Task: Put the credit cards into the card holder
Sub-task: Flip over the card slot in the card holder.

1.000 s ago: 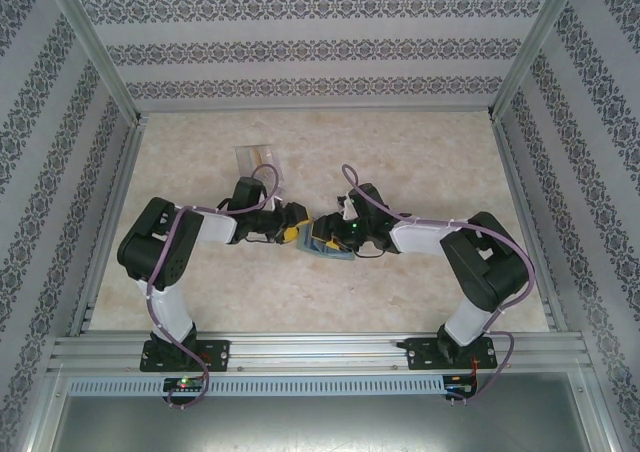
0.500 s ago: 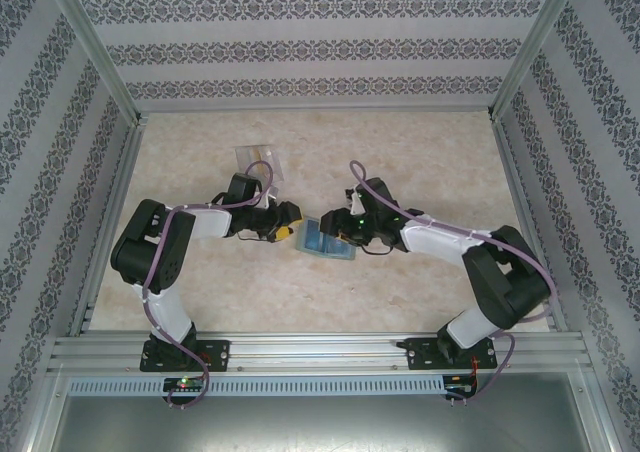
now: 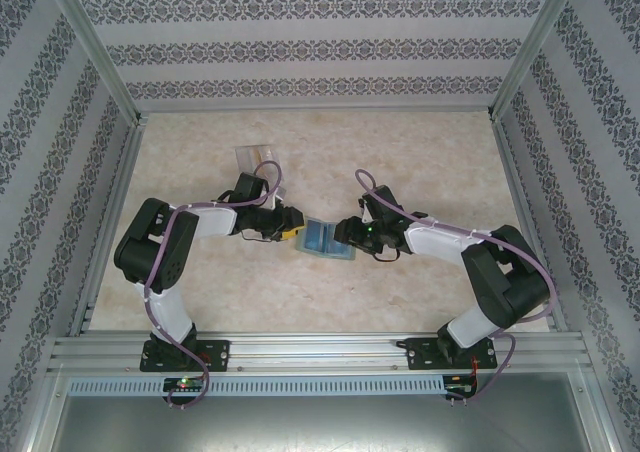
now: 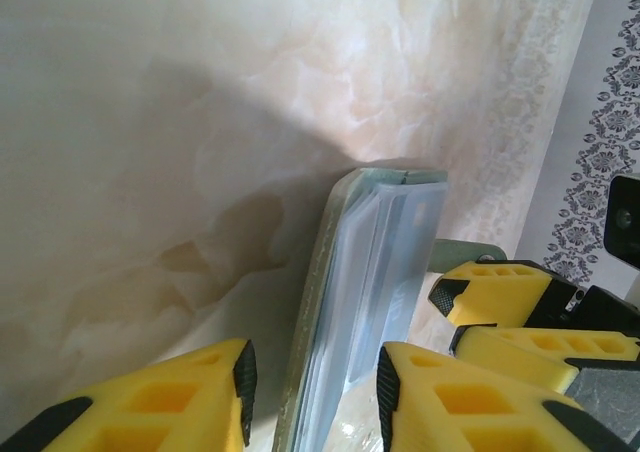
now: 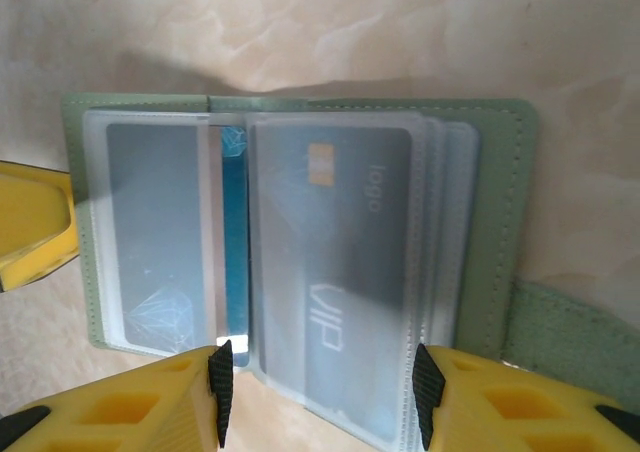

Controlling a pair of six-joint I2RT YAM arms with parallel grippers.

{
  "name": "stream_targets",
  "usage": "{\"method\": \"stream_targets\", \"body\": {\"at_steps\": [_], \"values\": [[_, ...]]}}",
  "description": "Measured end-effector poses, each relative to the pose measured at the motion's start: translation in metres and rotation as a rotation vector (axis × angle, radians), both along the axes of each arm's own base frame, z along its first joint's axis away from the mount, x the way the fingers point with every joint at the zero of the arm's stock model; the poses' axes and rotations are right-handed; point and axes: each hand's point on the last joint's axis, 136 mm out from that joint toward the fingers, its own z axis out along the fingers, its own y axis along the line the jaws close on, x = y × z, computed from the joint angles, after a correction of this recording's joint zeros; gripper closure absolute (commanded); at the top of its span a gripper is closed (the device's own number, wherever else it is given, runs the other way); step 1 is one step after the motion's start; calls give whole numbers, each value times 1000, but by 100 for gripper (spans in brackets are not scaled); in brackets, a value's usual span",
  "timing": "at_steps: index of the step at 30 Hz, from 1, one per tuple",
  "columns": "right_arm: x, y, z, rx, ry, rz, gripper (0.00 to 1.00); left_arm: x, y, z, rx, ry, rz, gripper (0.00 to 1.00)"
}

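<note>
I am straddling the card holder's (image 5: 495,222) edge with part-open left fingers (image 4: 200,392); I should pinch it squarely. My right fingers (image 5: 150,402) are hovering half-open, empty, above its sleeves (image 5: 440,272).

Bright, even light, soft shadows; the near left fingers (image 4: 150,402) look sharp.
</note>
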Motion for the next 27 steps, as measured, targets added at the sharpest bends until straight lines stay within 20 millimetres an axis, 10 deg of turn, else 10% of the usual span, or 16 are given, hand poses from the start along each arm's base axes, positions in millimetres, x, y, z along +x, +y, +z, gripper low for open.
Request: {"method": "stream_targets", "body": {"at_steps": [27], "values": [[-7, 8, -10, -18, 18, 28, 47, -1, 0, -1, 3, 7, -1, 67]]}}
